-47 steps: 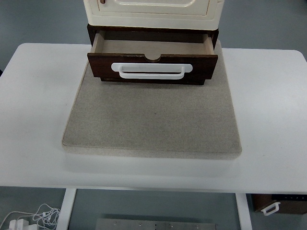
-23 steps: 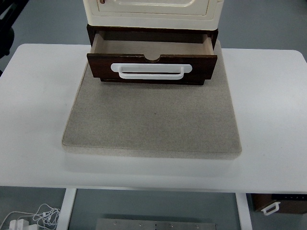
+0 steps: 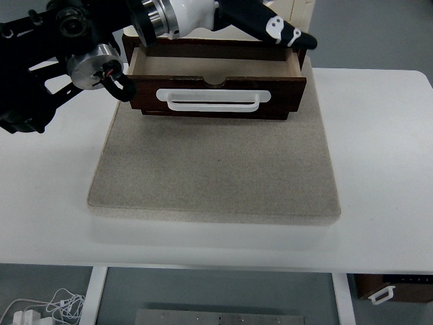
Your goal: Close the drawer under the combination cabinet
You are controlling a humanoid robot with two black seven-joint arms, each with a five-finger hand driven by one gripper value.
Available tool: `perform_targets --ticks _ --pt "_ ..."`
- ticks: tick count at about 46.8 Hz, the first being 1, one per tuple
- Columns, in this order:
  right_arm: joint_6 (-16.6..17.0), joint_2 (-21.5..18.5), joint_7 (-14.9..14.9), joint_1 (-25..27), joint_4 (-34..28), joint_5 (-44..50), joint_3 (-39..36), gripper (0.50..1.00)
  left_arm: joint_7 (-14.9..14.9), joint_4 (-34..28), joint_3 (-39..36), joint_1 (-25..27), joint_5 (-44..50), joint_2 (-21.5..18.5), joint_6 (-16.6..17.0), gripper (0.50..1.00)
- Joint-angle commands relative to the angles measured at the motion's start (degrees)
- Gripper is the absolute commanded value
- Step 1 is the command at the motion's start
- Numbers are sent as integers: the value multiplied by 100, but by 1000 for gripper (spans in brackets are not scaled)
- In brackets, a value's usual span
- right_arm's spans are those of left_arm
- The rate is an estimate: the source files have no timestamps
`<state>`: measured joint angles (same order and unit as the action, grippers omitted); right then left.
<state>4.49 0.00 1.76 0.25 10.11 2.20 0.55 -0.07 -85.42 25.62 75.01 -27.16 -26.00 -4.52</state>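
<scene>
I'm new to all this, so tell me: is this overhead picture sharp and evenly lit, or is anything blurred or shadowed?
Head view: light is soft and even, with no strong glare. The drawer, its white handle and the grey mat look sharp. The left hand looks slightly soft-edged, and hides most of the cabinet.

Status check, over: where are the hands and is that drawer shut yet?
Left hand extended over the drawer's back, fingers straight, holding nothing. Right hand not in view. Dark brown wooden drawer with white handle open. Nothing on the grey mat blocking its front.
</scene>
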Motion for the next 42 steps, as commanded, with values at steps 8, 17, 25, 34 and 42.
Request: perform_targets --ticks 8,17,25,34,42 --pt "-1 0 0 1 0 0 -2 952 86 -36 -689 -109 -421 95 -365 996" --pt "-1 0 0 1 0 0 -2 952 104 -1 -1199 -522 -1239 104 -603 996" --pt "-1 0 0 1 0 0 -2 952 437 332 -1498 -628 -1670 113 -902 996" --pt "-1 0 0 1 0 0 7 952 1043 570 -1472 -558 -1749 306 -1420 996" --pt "-1 0 0 1 0 0 -2 952 1659 579 -1463 -382 -1775 323 -2062 996"
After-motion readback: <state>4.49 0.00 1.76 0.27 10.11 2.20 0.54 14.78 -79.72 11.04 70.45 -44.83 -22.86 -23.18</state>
